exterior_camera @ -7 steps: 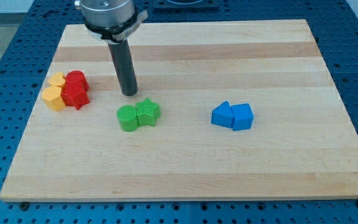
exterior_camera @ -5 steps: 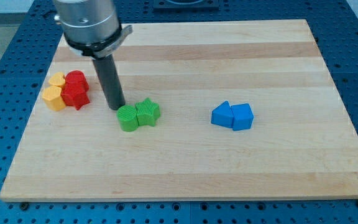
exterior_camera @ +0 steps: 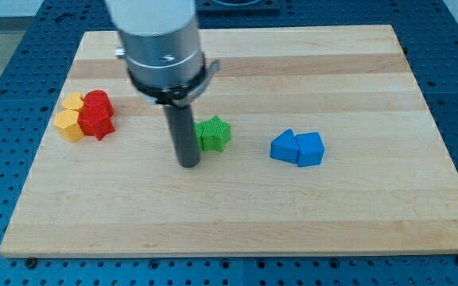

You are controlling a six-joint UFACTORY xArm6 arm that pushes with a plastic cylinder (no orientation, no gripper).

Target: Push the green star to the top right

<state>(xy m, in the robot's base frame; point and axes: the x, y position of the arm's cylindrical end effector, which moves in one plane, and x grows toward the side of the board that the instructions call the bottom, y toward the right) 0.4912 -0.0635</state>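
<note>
The green star point(exterior_camera: 213, 133) lies near the middle of the wooden board point(exterior_camera: 372, 214). My tip point(exterior_camera: 189, 164) rests on the board just left of and below the star. The rod point(exterior_camera: 183, 131) stands against the green round block and covers most of it. The green round block that lay beside the star earlier shows only as a sliver between the rod and the star.
Two red blocks point(exterior_camera: 97, 114) and two yellow blocks point(exterior_camera: 69, 117) sit bunched together at the view's left. Two blue blocks point(exterior_camera: 297, 148) touch each other right of the star.
My tip swung from above-left of the green pair down and to the right. The green star has moved right and a little up. The green round block has moved with it and is now mostly hidden behind the rod.
</note>
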